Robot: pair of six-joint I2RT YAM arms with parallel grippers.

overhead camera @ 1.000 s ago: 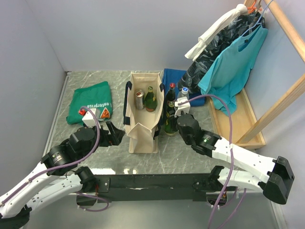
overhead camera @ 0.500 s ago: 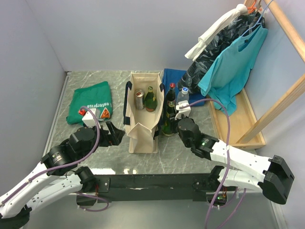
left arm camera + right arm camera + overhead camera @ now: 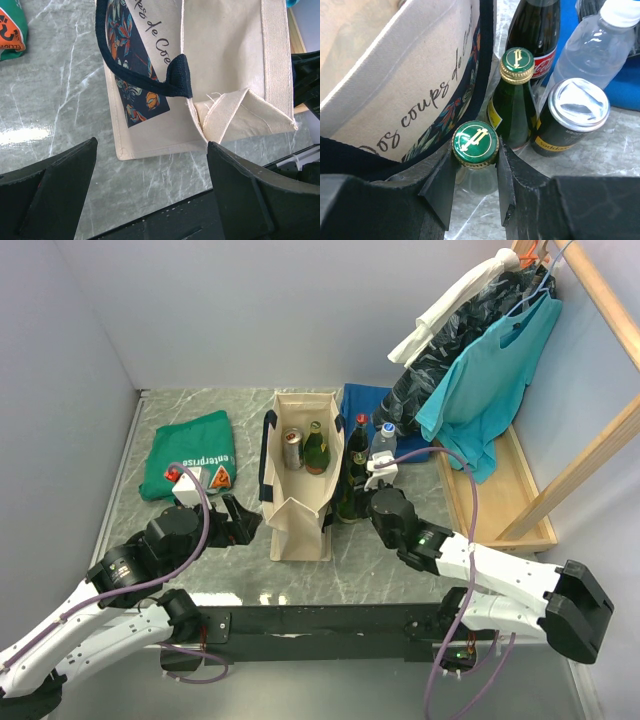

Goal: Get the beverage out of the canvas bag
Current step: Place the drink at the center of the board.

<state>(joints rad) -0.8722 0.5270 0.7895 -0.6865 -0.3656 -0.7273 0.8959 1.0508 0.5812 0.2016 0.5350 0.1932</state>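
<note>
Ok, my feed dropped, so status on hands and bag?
Left hand open by bag. Right hand shut on green bottle, outside bag. Can and second bottle inside bag. Black can close beside right hand.

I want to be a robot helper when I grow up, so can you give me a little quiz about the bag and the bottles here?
1. True or false: the left gripper is open.
2. What does the right gripper hold? A shirt; B green bottle; C water bottle.
3. How many drinks stand inside the bag?
Key: 1 true; 2 B; 3 two.
</note>
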